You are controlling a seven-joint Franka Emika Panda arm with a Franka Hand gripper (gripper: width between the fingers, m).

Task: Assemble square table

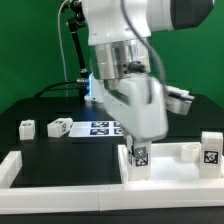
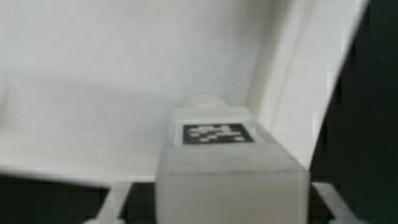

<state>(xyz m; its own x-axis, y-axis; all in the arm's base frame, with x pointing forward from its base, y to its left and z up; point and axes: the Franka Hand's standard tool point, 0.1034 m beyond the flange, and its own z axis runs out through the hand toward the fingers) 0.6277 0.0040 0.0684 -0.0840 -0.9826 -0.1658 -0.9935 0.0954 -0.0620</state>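
The square table's top panel (image 1: 172, 168) lies white and flat at the exterior view's lower right, raised rim up. A white table leg (image 1: 140, 158) with a black-white tag stands upright at the panel's left corner. My gripper (image 1: 138, 146) comes down onto it from above and is shut on it. The wrist view shows the same leg (image 2: 217, 140) running out between my two fingers (image 2: 114, 202), with my gripper (image 2: 222, 208) around it. Beyond the leg lie the panel's flat face (image 2: 107, 80) and its rim (image 2: 294, 70). I cannot tell whether the leg touches the panel.
Two more leg blocks (image 1: 27, 127) (image 1: 60, 126) lie on the dark table at the exterior view's left, and another (image 1: 210, 150) stands at the panel's right end. The marker board (image 1: 100, 127) lies behind my gripper. White border bars (image 1: 12, 168) (image 1: 90, 196) frame the left and front.
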